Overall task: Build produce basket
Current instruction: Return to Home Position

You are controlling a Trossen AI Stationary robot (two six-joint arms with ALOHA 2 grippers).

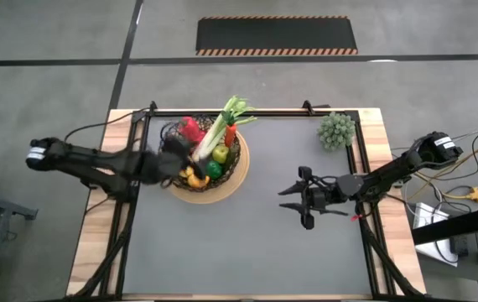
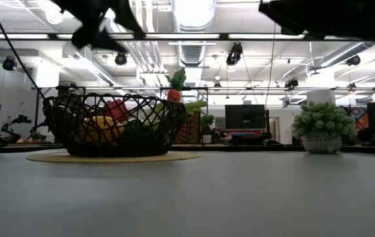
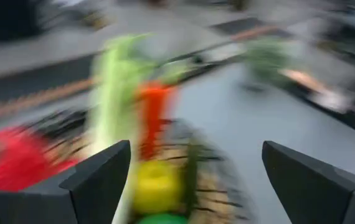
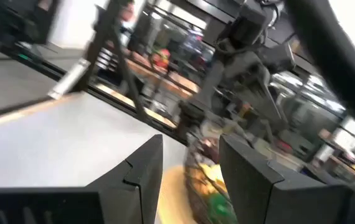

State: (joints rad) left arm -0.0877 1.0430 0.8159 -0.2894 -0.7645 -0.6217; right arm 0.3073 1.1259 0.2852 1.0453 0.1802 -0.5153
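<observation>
The dark wire basket [image 1: 234,178] stands on its tan base disc at the table's far left centre; it also shows in the low view [image 2: 115,125]. In it lie a leek [image 1: 222,126], a carrot [image 1: 231,134], a red pepper [image 1: 190,129], a yellow piece [image 1: 220,153] and a green piece [image 1: 215,169]. My left gripper [image 1: 174,159] hovers over the basket's left rim, open and empty [image 3: 196,168]. My right gripper [image 1: 286,200] is open and empty over the bare table to the right of the basket [image 4: 191,168].
A spiky grey-green potted plant [image 1: 337,130] stands at the table's far right corner and shows in the low view [image 2: 322,128]. The grey mat [image 1: 247,252] between the basket and the near edge is bare.
</observation>
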